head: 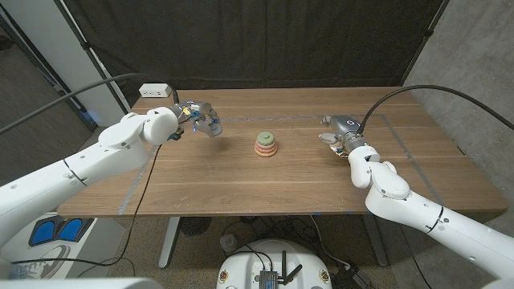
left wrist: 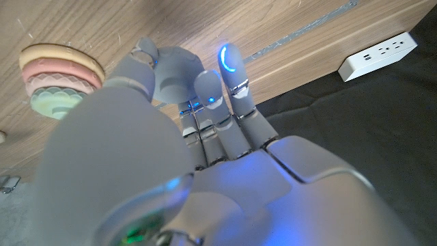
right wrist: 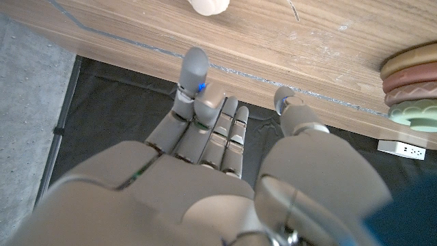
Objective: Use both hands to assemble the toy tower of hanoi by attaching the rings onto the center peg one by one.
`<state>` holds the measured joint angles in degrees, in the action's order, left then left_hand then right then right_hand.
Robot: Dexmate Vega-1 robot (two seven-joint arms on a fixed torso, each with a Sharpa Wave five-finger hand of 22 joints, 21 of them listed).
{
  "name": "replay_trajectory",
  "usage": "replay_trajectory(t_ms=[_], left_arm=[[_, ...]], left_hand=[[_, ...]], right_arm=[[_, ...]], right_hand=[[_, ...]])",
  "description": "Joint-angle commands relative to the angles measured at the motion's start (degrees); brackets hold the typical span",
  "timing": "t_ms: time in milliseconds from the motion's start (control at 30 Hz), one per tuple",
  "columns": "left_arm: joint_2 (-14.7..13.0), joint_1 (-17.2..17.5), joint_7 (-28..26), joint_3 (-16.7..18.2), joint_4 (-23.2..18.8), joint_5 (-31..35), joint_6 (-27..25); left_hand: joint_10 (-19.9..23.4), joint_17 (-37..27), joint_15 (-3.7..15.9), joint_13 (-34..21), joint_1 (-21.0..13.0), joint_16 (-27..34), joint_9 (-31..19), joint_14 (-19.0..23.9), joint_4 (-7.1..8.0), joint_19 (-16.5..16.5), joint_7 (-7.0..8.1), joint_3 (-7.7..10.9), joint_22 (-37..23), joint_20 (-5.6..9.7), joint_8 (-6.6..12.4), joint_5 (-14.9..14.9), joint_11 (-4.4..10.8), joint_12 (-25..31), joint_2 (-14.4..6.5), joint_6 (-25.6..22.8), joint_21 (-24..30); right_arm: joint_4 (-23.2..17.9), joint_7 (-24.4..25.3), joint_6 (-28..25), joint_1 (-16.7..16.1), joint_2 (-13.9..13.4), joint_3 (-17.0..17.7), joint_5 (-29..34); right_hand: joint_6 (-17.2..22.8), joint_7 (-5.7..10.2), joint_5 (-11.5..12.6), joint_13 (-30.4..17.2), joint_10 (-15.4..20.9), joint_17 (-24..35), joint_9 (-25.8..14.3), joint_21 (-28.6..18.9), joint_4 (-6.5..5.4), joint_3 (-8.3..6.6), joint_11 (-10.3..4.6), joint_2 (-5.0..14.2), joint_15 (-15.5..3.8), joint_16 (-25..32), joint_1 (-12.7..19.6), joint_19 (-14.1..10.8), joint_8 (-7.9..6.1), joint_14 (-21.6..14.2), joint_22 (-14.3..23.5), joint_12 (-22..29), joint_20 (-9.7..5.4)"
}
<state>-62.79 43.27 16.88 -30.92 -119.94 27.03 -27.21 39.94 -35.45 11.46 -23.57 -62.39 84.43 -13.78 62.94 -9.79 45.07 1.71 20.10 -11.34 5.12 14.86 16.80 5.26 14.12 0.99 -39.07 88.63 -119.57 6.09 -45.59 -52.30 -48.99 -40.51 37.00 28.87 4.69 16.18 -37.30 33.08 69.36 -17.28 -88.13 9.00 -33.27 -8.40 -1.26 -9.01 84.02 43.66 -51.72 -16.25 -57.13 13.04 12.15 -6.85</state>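
From the head camera, the ring tower point(head: 267, 144) stood stacked at the wooden table's point(head: 241, 181) centre, with the left hand point(head: 202, 118) raised at its ten o'clock and the right hand point(head: 339, 130) at its three o'clock, both well apart from it and too small to read. The left wrist camera showed the left hand's fingers point(left wrist: 231, 75) holding a grey rounded piece, its bulk hiding part of the tower, beside a white power strip point(left wrist: 379, 54). The right wrist camera showed the right hand's fingers point(right wrist: 193, 78) spread and empty, the tower cut off at the frame edge.
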Motion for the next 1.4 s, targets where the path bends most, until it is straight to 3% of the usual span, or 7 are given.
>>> replay_trajectory(t_ms=[33,433,1400], left_arm=[[1.2,-1.1,-0.1,0.5,1.0,-1.7,3.8],[2.9,-3.7,1.9,-1.0,2.7,-1.4,6.1],[10.0,-10.4,5.0,-5.6,8.5,0.5,14.4]], left_hand=[[5.7,0.0,1.07,-5.3,0.0,-0.5,-0.2,0.3,0.33,0.7,0.12,0.7,-0.1,7.0,0.04,0.6,5.01,-0.2,-0.5,-0.6,0.3],[6.1,-1.2,1.06,-5.7,-0.2,0.0,-0.3,1.2,0.3,0.9,0.17,0.72,-0.2,7.04,-0.26,0.6,5.17,-0.7,-0.6,-0.9,0.3],[6.6,-2.0,1.08,-5.9,-0.2,-1.1,-0.6,1.4,0.34,0.8,0.25,0.65,-0.2,7.04,-1.07,0.5,5.23,-1.7,-0.7,-1.1,0.3]], right_arm=[[-0.5,0.4,-0.5,-0.3,-0.3,0.2,-0.1],[-1.2,-0.1,-1.1,-0.4,-0.8,0.2,-0.1],[-2.2,1.4,-2.3,-1.7,-1.5,1.3,-1.3]], right_hand=[[0.5,0.13,0.3,-0.3,0.5,0.3,0.0,-0.2,0.21,0.18,0.21,0.36,-3.42,0.2,0.2,0.2,-0.05,-0.2,0.1,-0.1,-5.46],[0.5,0.18,0.3,-0.4,0.5,0.3,0.1,-0.2,0.21,0.17,0.19,0.44,-3.42,0.1,0.1,0.2,0.0,-0.1,0.1,-0.1,-5.46],[0.7,0.21,0.4,-0.4,0.6,0.4,0.1,-0.2,0.2,0.18,0.2,0.57,-3.41,0.3,-0.1,0.2,0.07,-0.2,0.1,-0.2,-5.46]])
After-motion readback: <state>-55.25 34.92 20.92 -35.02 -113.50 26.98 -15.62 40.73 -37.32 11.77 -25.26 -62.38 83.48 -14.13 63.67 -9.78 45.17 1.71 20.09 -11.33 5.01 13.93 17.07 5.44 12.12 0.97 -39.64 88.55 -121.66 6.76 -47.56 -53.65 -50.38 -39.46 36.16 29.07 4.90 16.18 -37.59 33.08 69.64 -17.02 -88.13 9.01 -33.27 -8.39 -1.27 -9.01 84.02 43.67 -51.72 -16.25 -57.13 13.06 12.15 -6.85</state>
